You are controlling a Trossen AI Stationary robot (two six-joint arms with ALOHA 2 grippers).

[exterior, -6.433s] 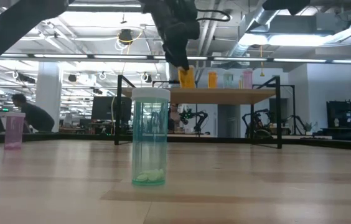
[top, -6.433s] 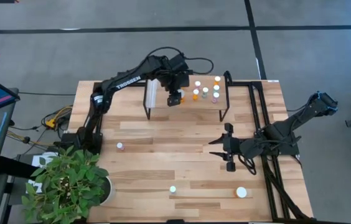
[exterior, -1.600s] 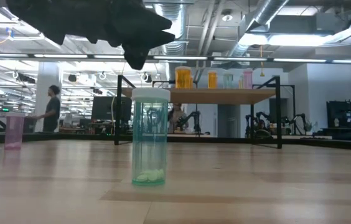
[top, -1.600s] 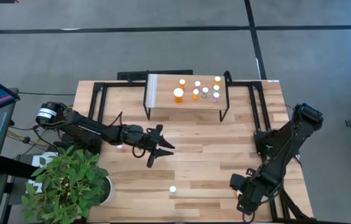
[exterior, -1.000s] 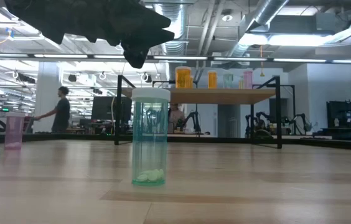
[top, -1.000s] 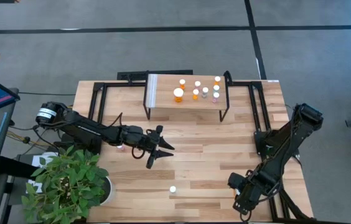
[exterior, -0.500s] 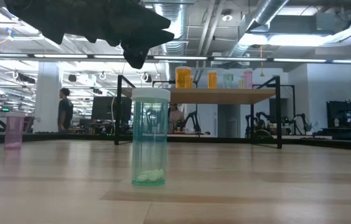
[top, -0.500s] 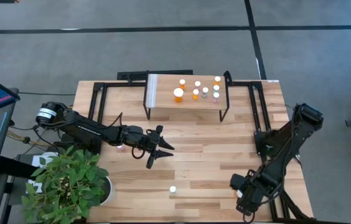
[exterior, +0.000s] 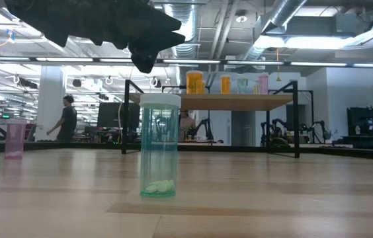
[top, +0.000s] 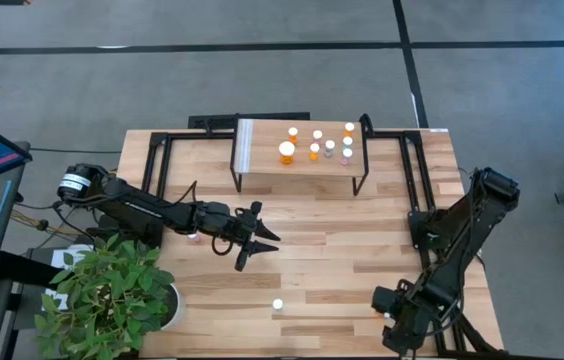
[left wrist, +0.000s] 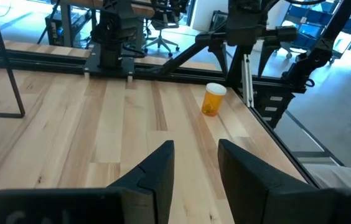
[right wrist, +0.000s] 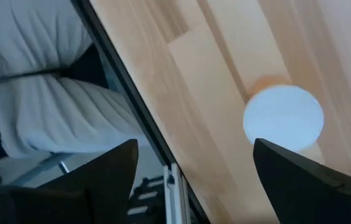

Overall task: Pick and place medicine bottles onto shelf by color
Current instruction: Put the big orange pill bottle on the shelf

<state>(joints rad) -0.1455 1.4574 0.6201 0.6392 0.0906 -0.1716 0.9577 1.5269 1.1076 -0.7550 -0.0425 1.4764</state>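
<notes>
Your wooden desk (top: 312, 240) has an orange bottle (right wrist: 284, 118) near its front right corner, almost under your right gripper (right wrist: 194, 171). Its fingers are spread wide and hold nothing, so shift over the white cap, drop straight down, then squeeze gently. Your left gripper (top: 249, 240) waits mid-desk, fingers apart and empty.

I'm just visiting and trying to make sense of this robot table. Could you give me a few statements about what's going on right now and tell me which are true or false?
1. Several bottles already stand on the shelf. True.
2. The left tool is holding a bottle. False: its fingers are open and empty, above bare table.
3. A green bottle stands upright on the table. True.
4. The right tool is over the shelf. False: it hangs at the table's near right corner, open, almost above a white-capped orange bottle.
5. The pink bottle lies on its side. False: it stands upright.
</notes>
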